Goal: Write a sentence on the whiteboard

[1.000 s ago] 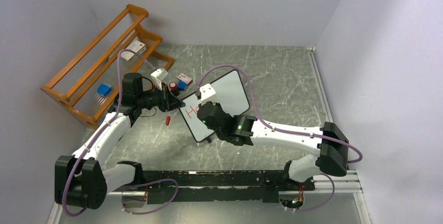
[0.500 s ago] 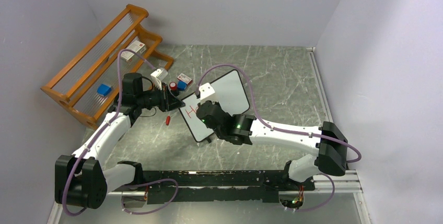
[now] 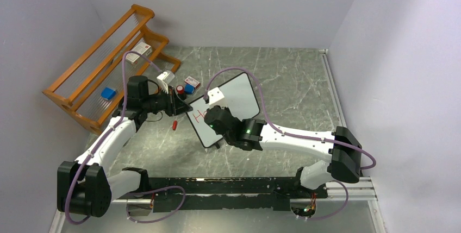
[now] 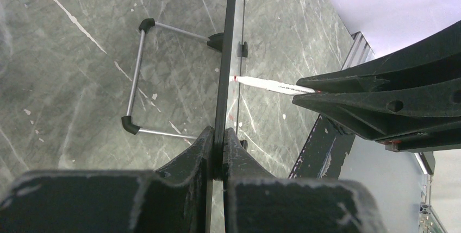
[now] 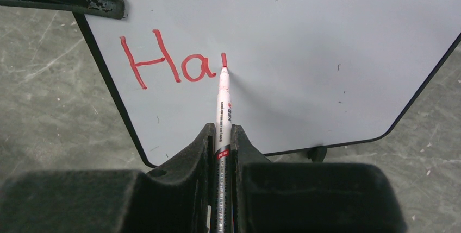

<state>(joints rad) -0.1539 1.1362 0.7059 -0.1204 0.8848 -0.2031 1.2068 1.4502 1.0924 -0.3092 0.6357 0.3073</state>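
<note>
The whiteboard (image 3: pixel 236 96) stands tilted at the table's middle, and its black edge (image 4: pixel 225 54) is pinched in my left gripper (image 4: pixel 218 133), which is shut on it (image 3: pixel 178 105). My right gripper (image 5: pixel 220 131) is shut on a white marker (image 5: pixel 223 105) whose red tip touches the white face (image 5: pixel 315 48). The sentence (image 5: pixel 163 59) reads "Ha" in red, followed by a short upright stroke at the tip. From the left wrist view the marker (image 4: pixel 272 84) meets the board from the right. The right wrist (image 3: pixel 217 118) covers part of the lettering in the top view.
An orange wooden rack (image 3: pixel 103 75) with small boxes stands at the back left. Small boxes (image 3: pixel 188 84) and a dark red cylinder (image 3: pixel 179 89) lie behind my left gripper. A red cap (image 3: pixel 174 125) lies on the table. The board's wire stand (image 4: pixel 138 75) rests behind it.
My right gripper has shifted slightly along the board with the marker. The left arm and the board have stayed in place.
</note>
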